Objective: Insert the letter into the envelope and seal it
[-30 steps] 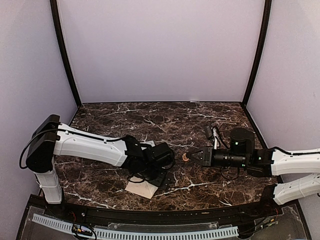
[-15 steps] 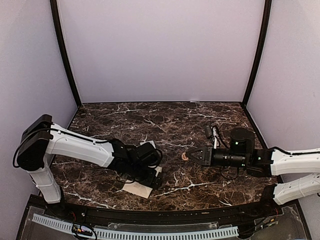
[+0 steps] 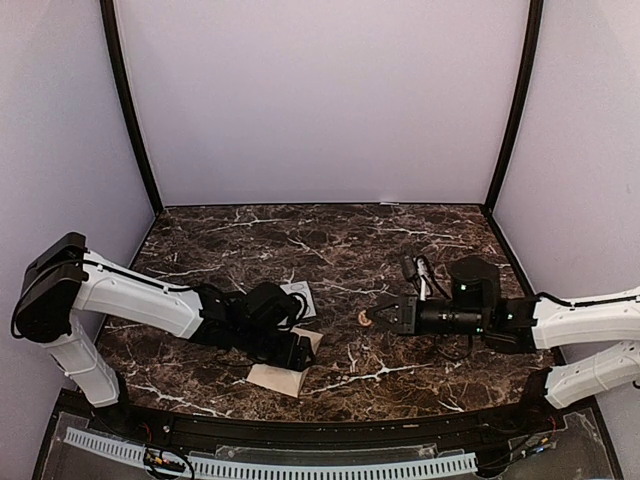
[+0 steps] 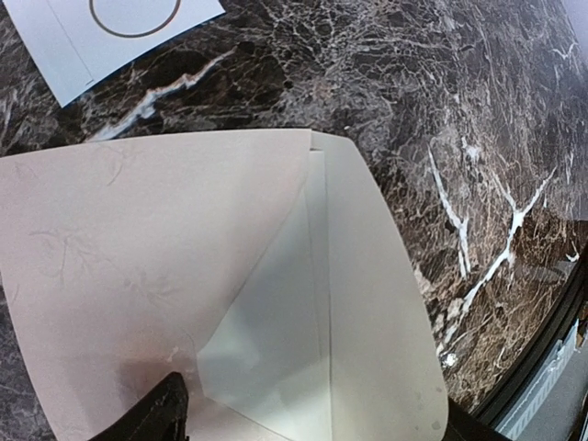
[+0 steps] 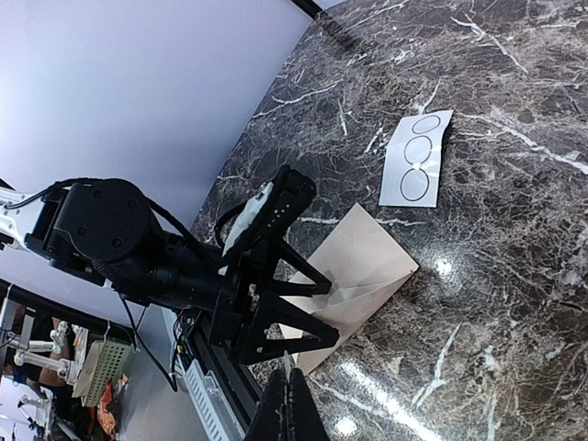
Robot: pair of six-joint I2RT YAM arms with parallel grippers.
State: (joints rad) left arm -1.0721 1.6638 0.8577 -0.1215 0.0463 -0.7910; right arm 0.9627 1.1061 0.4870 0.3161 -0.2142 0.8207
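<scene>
ok so the left arm (image 3: 140,295) comes off its base at the near left corner, shoulder hunched up, white forearm sloping down to the right along the near side of the table (image 3: 400,240). The wrist is low, and the left claw (image 3: 296,352) is tipped down right onto the paper. Its jaws are spread wide. One dark finger (image 4: 161,413) sits on the sheet and the other is way off at the opposite corner of the wrist view, so it's straddling the paper, not pinching anything.

Right under that claw, flat on the marble, is the envelope (image 4: 138,239), pinkish-tan. In the wedge between its panels, just ahead of the fingertip, there's a paler sheet that looks like the letter (image 4: 266,358) tucked in. I can't tell how deep it goes.

Just past the envelope's far edge, with a strip of bare marble between them, is a white card (image 5: 416,161). The only print on it is three circle outlines, no words I can read.

Off to the left claw's right, well apart, the right arm (image 3: 580,320) reaches in low and level. The right claw (image 3: 372,317) is pinched fully closed with a small curved orange piece at its tips, pointing back at the envelope.

Plain lilac walls (image 3: 320,100) behind.
</scene>
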